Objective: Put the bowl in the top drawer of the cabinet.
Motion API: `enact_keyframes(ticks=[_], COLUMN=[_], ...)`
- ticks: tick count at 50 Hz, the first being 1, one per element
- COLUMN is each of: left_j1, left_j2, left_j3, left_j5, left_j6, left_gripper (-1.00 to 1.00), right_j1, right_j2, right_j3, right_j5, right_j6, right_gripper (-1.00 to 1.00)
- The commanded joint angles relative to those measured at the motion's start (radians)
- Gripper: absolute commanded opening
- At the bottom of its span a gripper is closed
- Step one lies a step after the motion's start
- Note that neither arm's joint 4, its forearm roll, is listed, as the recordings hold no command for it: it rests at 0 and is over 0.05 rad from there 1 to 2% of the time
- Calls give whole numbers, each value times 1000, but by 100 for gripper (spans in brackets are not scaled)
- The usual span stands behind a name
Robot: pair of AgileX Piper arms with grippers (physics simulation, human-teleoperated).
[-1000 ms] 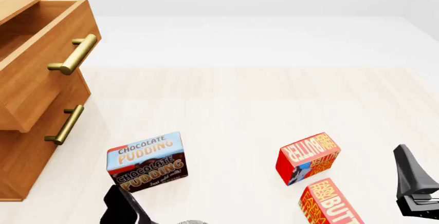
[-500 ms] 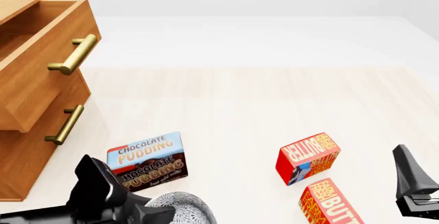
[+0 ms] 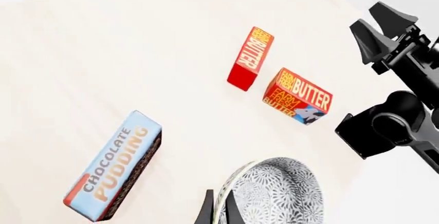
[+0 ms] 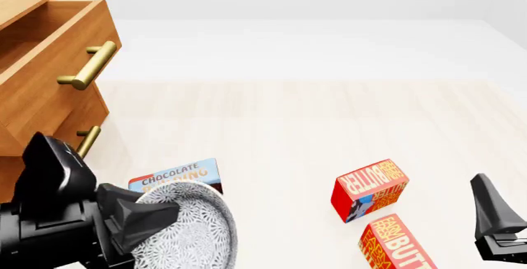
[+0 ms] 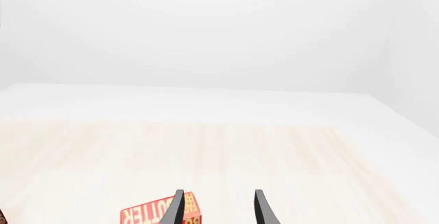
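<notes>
My left gripper (image 4: 152, 216) pinches the bowl (image 4: 187, 232) by its rim; swinging fast toward the far-left drawer (image 4: 49, 65) could slip it.

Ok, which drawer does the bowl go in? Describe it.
Find the cabinet at the table's left edge. The top drawer is the upper one, pulled open; unlike the shut lower drawer, it juts out and is deeper.
</notes>
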Motion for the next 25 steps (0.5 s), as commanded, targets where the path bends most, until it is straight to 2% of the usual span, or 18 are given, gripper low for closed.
enact_keyframes(ticks=[1,13,16,25], left_j1=[52,136,187,223], left_j2=[-32,-51,-71,-78], left_j3=[-154,-314,-365,-444], left_j5=[138,256,295,346], left_j6=[76,155,189,205], left_gripper=[-100,-100,-100,-100], right_j1=[3,3,4,6], right_j2=[0,0,0,0], right_j3=[0,0,0,0], right_j5=[-1,-2,-2,-2], right_j6=[1,0,1,1], right_gripper=[100,100,100,100])
